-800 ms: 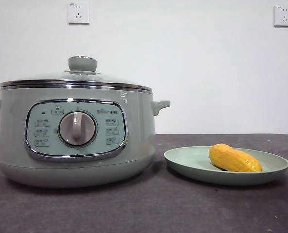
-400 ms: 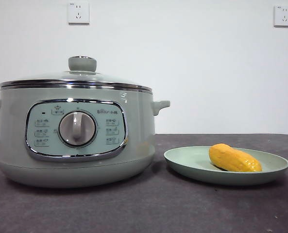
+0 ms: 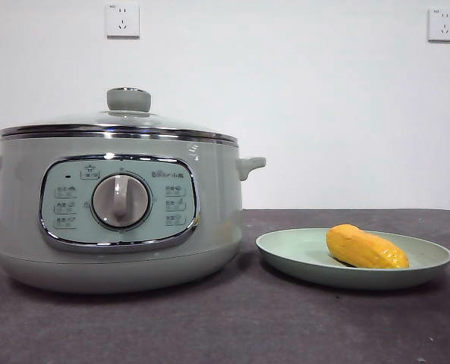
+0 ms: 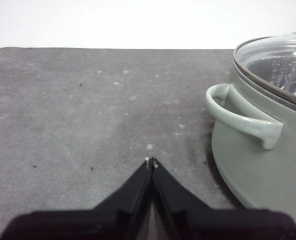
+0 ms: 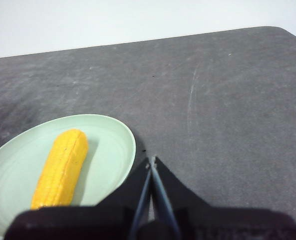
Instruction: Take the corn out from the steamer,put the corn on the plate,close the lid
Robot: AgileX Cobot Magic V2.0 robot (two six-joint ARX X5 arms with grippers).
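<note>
The yellow-orange corn [image 3: 366, 248] lies on the pale green plate [image 3: 285, 254] at the right of the table; both also show in the right wrist view, corn [image 5: 61, 167] on plate [image 5: 115, 150]. The sage-green steamer [image 3: 118, 208] stands at the left with the glass lid [image 3: 126, 117] seated on its rim. My right gripper [image 5: 151, 159] is shut and empty, just beside the plate's rim. My left gripper [image 4: 150, 161] is shut and empty, over bare table beside the steamer's side handle [image 4: 242, 117]. Neither arm shows in the front view.
The dark grey table [image 3: 247, 326] runs to a white wall with two sockets [image 3: 122, 20]. The table's rounded far corner [image 5: 277, 31] shows in the right wrist view. Open tabletop lies beside the steamer in the left wrist view [image 4: 78, 110].
</note>
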